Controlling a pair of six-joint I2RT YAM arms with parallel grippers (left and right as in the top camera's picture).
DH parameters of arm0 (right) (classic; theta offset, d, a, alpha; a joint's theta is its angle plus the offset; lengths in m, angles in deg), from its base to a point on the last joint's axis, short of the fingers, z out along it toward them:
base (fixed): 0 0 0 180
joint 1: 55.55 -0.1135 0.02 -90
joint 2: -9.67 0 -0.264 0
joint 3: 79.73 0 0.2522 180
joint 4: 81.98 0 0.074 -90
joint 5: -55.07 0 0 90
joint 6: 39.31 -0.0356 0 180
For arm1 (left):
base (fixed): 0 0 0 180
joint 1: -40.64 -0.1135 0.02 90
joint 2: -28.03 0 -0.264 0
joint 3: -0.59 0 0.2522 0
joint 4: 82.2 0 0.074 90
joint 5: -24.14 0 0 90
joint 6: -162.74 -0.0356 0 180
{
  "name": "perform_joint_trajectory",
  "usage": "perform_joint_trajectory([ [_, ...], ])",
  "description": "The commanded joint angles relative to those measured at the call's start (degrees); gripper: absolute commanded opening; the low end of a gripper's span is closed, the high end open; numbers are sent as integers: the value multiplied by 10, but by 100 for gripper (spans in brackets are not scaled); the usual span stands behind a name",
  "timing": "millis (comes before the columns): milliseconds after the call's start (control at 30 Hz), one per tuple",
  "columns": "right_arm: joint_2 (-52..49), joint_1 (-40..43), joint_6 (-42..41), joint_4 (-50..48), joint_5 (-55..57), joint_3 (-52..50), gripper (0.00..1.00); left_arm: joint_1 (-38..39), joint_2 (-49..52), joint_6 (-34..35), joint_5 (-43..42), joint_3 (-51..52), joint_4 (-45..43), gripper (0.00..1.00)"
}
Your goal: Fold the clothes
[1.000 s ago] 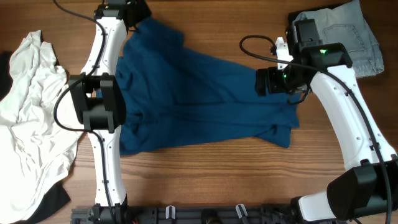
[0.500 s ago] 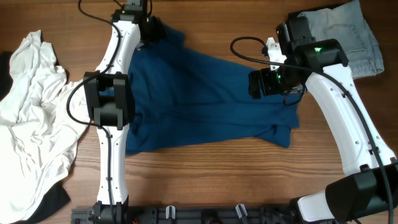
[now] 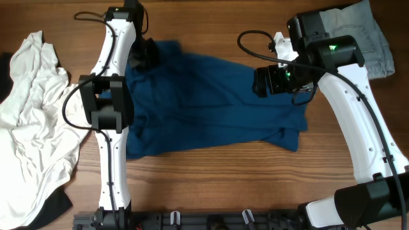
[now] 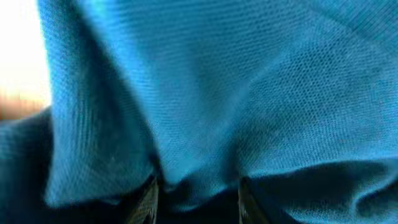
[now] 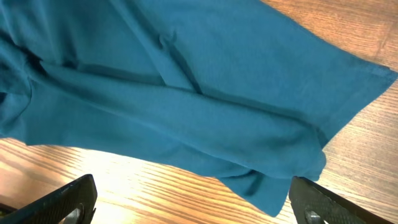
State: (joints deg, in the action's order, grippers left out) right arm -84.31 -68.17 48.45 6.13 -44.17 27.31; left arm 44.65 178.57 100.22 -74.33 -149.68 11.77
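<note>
A deep-blue T-shirt (image 3: 211,102) lies spread and creased across the middle of the wooden table. My left gripper (image 3: 142,54) is at its far left corner. In the left wrist view a bunched fold of the blue fabric (image 4: 199,124) sits between the two fingers, and the left gripper (image 4: 198,199) is closing on it. My right gripper (image 3: 267,82) hovers above the shirt's right part. There it stands wide open (image 5: 193,205) over a sleeve edge (image 5: 280,168), holding nothing. A crumpled white shirt (image 3: 32,115) lies at the left.
Folded pale denim jeans (image 3: 364,38) rest at the far right corner behind the right arm. A dark cloth (image 3: 54,206) peeks out under the white shirt at the near left. Bare wood (image 3: 223,179) runs along the near side.
The left gripper swung over the shirt's far left corner, came down toward the near side and narrowed onto the fabric. The right gripper drifted slightly left over the shirt, still open.
</note>
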Motion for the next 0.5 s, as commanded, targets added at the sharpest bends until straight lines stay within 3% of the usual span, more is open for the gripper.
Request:
perform_joint_trajectory([
  [0,-6,-3,7,-1,-14,16,100,3,63,8,2,38,81,39],
  [67,-6,-3,7,-2,-14,16,100,7,63,8,4,38,113,34],
  [100,-6,-3,7,-2,-14,16,100,9,63,8,3,38,118,39],
  [167,-7,0,7,-12,-14,16,100,10,63,8,3,38,107,59],
  [200,-10,7,7,-17,-17,16,100,10,63,8,3,37,89,75],
  [233,-12,13,7,-21,-21,16,100,10,63,14,4,37,68,77],
  [300,-21,32,10,-27,-29,15,100,5,58,38,3,37,17,91],
  [467,-52,71,-4,-37,-29,1,100,-7,19,48,-5,37,-44,93],
])
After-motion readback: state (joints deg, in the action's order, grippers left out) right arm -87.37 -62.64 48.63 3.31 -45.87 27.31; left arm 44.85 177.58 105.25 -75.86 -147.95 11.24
